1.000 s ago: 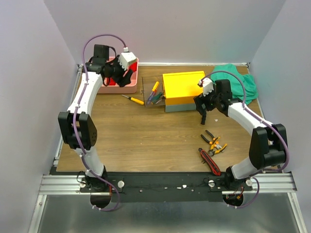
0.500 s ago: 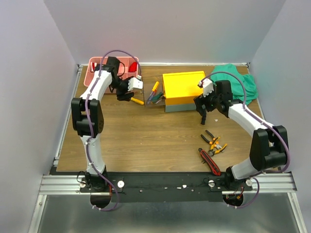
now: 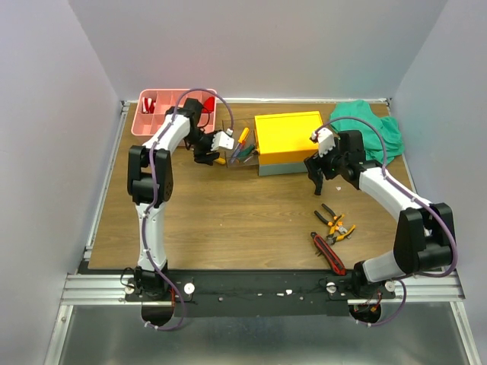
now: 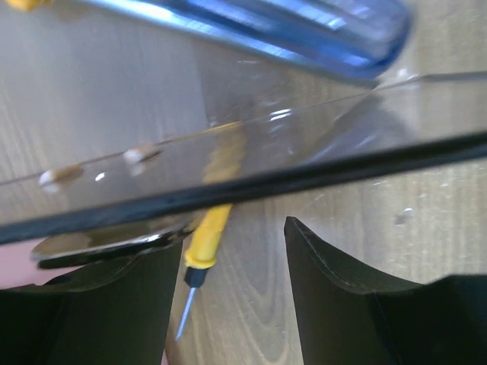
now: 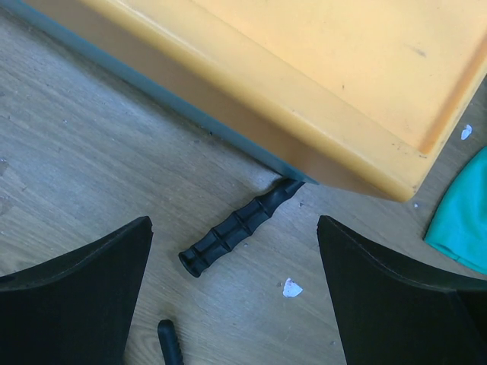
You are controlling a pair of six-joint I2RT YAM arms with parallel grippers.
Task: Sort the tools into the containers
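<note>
The tray [image 3: 140, 122] sits at the far left corner of the table [image 3: 228, 220]. The toolbox [image 3: 289, 137] stands far, right of centre, with the cloth [image 3: 377, 125] to its right. Several screwdrivers [image 3: 242, 144] lie just left of the toolbox, and another screwdriver [image 4: 207, 234] lies on the table left of those. A hammer handle [image 5: 236, 228] lies at the toolbox's near right corner. The pliers [image 3: 333, 223] lie nearer, with the cutter [image 3: 329, 255] just nearer than them.

Two containers stand here: one pink compartment tray [image 3: 144, 125] and one grey toolbox [image 3: 288, 137] with a yellow lid. There is one green cloth [image 3: 373, 129]. There are two orange-and-black pliers, one pair [image 3: 328, 215] just beside the other pair [image 3: 343, 231]. There is one red-and-black cutter [image 3: 327, 253] and one black hammer [image 5: 236, 228], of which only the ribbed handle shows. At least three screwdrivers show: one yellow-handled screwdriver [image 4: 207, 236] lying alone, and by the toolbox a second yellow one [image 3: 243, 136] and a purple-handled screwdriver [image 4: 304, 30]. Their full number cannot be told. Two robot arms are present, the left arm [image 3: 156, 152] and the right arm [image 3: 388, 190].
</note>
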